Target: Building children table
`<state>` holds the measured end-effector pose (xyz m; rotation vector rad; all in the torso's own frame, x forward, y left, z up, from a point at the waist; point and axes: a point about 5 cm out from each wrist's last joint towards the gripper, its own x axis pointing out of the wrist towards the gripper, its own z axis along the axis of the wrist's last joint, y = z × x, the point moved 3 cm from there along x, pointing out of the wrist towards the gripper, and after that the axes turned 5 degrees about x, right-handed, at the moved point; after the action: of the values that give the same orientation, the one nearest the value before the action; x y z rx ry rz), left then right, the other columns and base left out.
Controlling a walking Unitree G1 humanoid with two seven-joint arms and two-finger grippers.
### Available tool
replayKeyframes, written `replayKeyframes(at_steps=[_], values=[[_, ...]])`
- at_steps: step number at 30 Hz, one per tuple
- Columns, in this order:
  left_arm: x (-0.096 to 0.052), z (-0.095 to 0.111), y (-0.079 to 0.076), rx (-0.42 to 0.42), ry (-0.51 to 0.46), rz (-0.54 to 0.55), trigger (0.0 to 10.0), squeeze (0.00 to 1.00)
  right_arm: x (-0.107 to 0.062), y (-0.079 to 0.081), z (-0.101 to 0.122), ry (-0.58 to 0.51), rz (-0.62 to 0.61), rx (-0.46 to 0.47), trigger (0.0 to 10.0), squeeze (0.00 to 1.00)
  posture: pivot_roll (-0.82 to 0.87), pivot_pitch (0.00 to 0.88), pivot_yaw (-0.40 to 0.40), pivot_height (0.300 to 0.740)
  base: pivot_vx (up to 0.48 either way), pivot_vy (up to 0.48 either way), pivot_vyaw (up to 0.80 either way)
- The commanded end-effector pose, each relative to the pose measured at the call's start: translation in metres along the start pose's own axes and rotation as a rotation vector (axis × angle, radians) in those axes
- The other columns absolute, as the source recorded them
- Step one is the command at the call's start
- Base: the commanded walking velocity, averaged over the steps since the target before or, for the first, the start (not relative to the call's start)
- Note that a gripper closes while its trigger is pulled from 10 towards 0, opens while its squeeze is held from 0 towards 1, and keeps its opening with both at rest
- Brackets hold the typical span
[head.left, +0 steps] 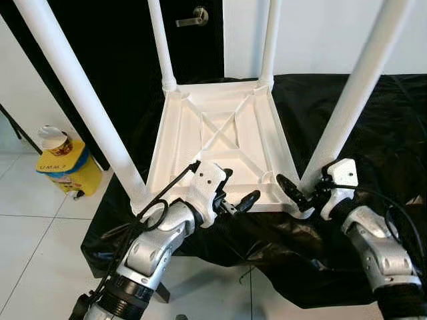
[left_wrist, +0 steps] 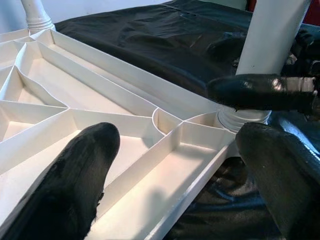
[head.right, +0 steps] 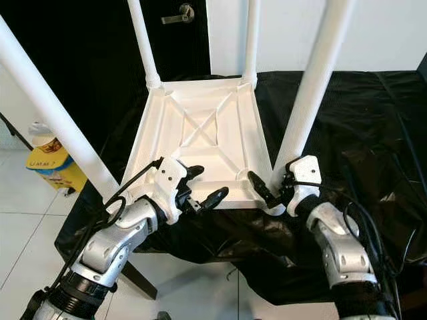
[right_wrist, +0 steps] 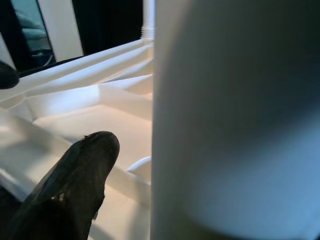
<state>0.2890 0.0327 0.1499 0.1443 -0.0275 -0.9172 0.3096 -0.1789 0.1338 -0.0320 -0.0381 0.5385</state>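
The white children's table (head.left: 220, 133) lies upside down on a black cloth, its ribbed underside facing up and its legs pointing upward. My left gripper (head.left: 237, 190) is open at the table's near rim (left_wrist: 195, 165), one finger over the ribs and the other outside the edge. My right gripper (head.left: 298, 181) is at the base of the near right leg (head.left: 347, 100). In the right wrist view one finger (right_wrist: 80, 180) stands a little apart from that leg (right_wrist: 235, 115), while the other finger is hidden behind it. Nothing is held.
The black cloth (head.left: 373, 133) covers the low surface and hangs over its front edge. The near left leg (head.left: 80, 93) rises steeply beside my left arm. A yellow container (head.left: 63, 167) with a cup on it stands on the tiled floor at the left. A dark door (head.left: 193, 17) is behind.
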Motion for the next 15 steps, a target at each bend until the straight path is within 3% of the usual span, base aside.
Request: replayKeyframes(at_steps=[1, 2, 10, 11, 12, 15], values=[[-0.001, 0.004, -0.013, 0.014, -0.021, -0.161, 10.0, 0.00, 0.001, 0.003, -0.007, 0.027, 0.035, 0.004, 5.7, 0.00, 0.02, 0.000, 0.063, 0.740, 0.000, 0.000, 0.00], [0.000, 0.005, -0.012, 0.018, -0.023, -0.157, 10.0, 0.00, -0.001, 0.001, -0.009, 0.041, 0.047, -0.001, 0.0, 0.00, 0.02, 0.000, 0.059, 0.740, 0.000, 0.000, 0.00], [0.000, 0.007, -0.008, 0.025, -0.023, -0.133, 10.0, 0.00, -0.007, 0.000, -0.021, 0.087, 0.061, 0.014, 0.0, 0.00, 0.03, 0.000, 0.044, 0.740, 0.000, 0.000, 0.00], [-0.001, 0.008, -0.007, 0.021, -0.023, -0.127, 10.0, 0.00, -0.008, 0.001, -0.022, 0.091, 0.059, 0.022, 6.2, 0.00, 0.03, 0.000, 0.045, 0.740, 0.000, 0.000, 0.00], [-0.001, 0.007, -0.008, 0.019, -0.023, -0.126, 10.0, 0.00, -0.008, 0.000, -0.023, 0.090, 0.050, 0.029, 10.0, 0.00, 0.03, 0.000, 0.042, 0.740, 0.000, 0.000, 0.00], [-0.002, 0.005, -0.010, 0.018, -0.019, -0.129, 10.0, 0.00, -0.008, -0.001, -0.025, 0.089, 0.020, 0.031, 10.0, 0.00, 0.03, 0.000, 0.042, 0.740, 0.000, 0.000, 0.00]])
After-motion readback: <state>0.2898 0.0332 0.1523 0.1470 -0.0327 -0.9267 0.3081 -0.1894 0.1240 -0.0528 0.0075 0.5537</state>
